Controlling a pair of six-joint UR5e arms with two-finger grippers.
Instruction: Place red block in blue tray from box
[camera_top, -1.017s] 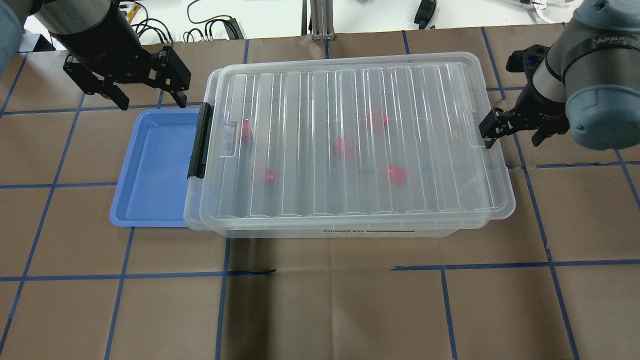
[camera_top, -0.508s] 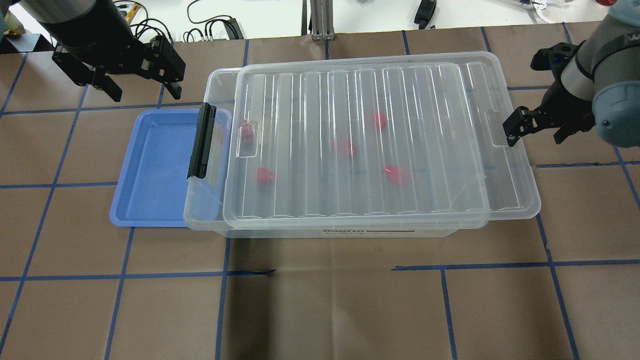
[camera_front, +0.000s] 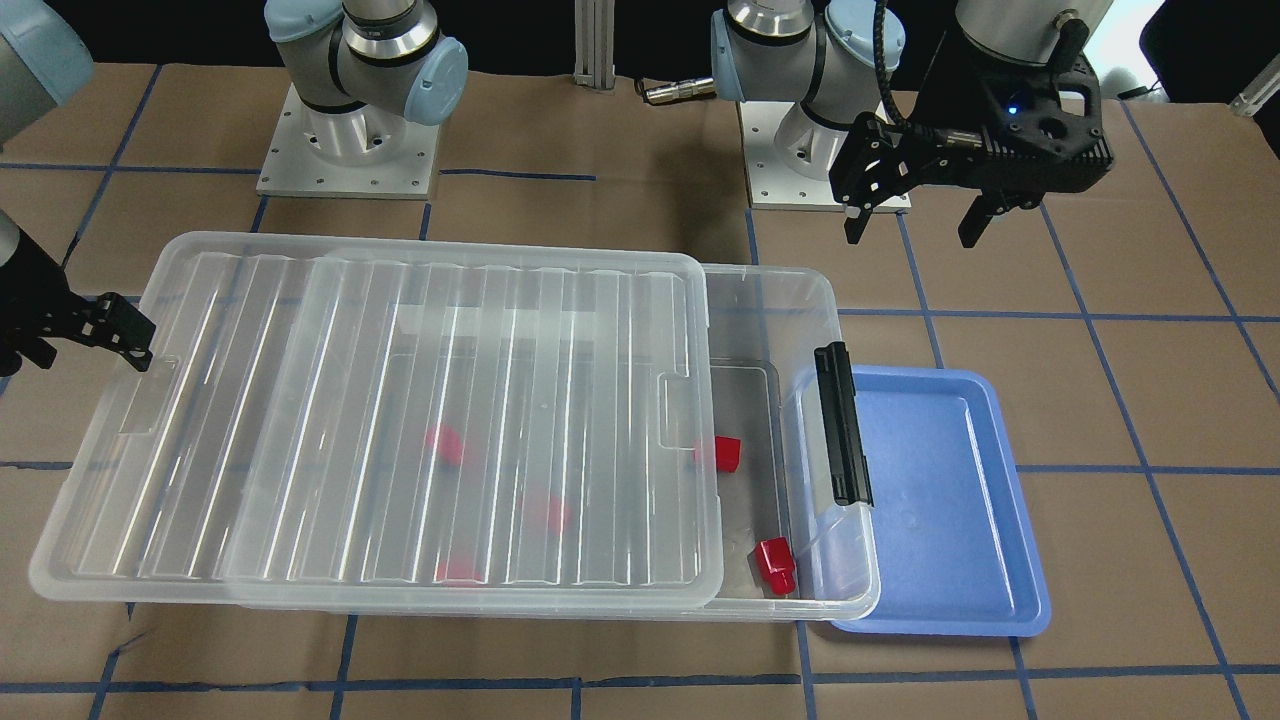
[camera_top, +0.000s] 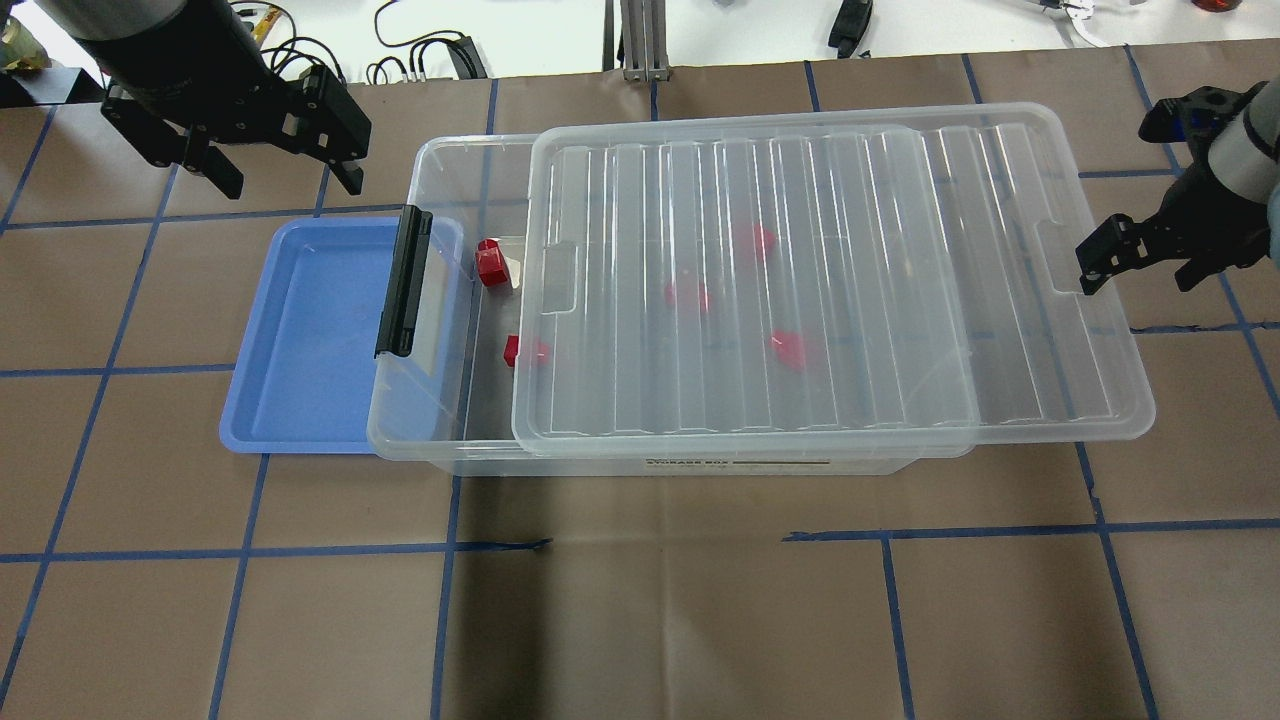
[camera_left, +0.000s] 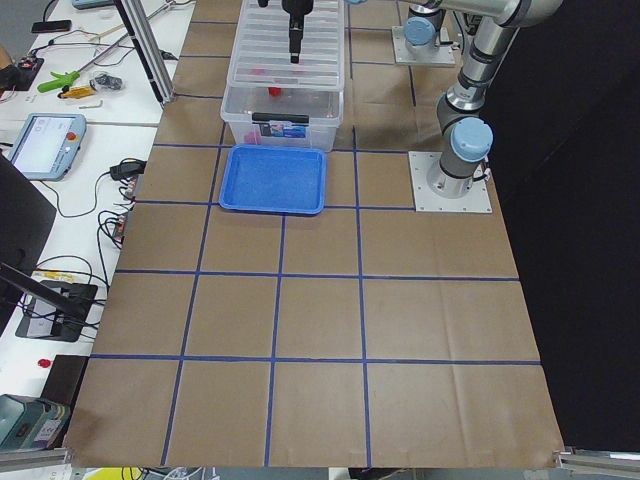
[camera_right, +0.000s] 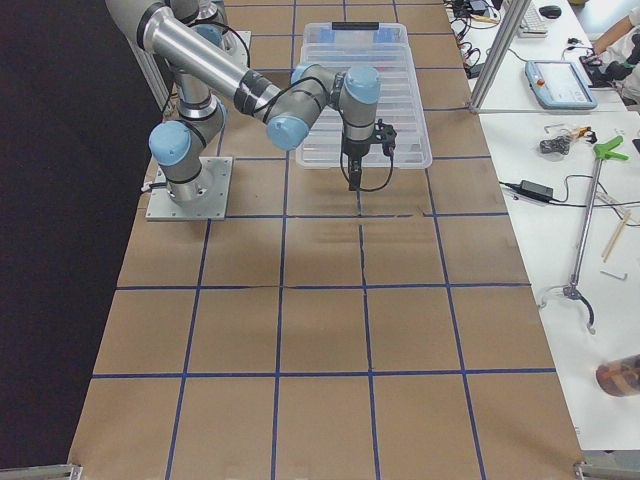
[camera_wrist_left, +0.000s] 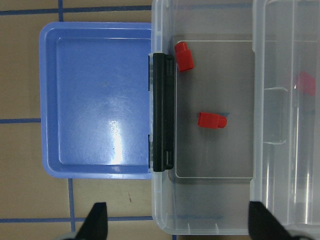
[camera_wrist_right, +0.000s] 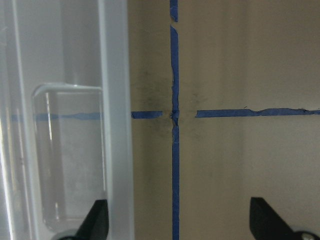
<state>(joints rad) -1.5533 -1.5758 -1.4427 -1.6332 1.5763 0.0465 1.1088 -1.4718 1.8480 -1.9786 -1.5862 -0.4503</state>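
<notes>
Checking the jaws first. Left gripper (camera_top: 290, 188): fingers spread wide, nothing between them. It hangs high above the latch end of the box (camera_top: 700, 464), where the tray meets it. Its wrist camera looks straight down on the latch (camera_top: 403, 283).

Right gripper (camera_top: 1140, 280): fingers likewise spread apart, gripping nothing. One finger sits at the handle notch in the short edge of the lid (camera_top: 830, 300), the other over bare table. Contact with the lid: yes, the lid is sliding along with the gripper.

Lid lies flat on the box but offset toward the robot's right. It overhangs that end and leaves a strip at the latch end uncovered.

In that strip, on the box floor: one red block (camera_top: 491, 262) close to the latch, and a second block (camera_wrist_left: 212, 120) nearer the lid's edge. Three more blocks (camera_top: 752, 240) (camera_top: 686, 293) (camera_top: 790, 348) show blurred through the lid.

Tray rests on the table against the latch end of the box.
</notes>
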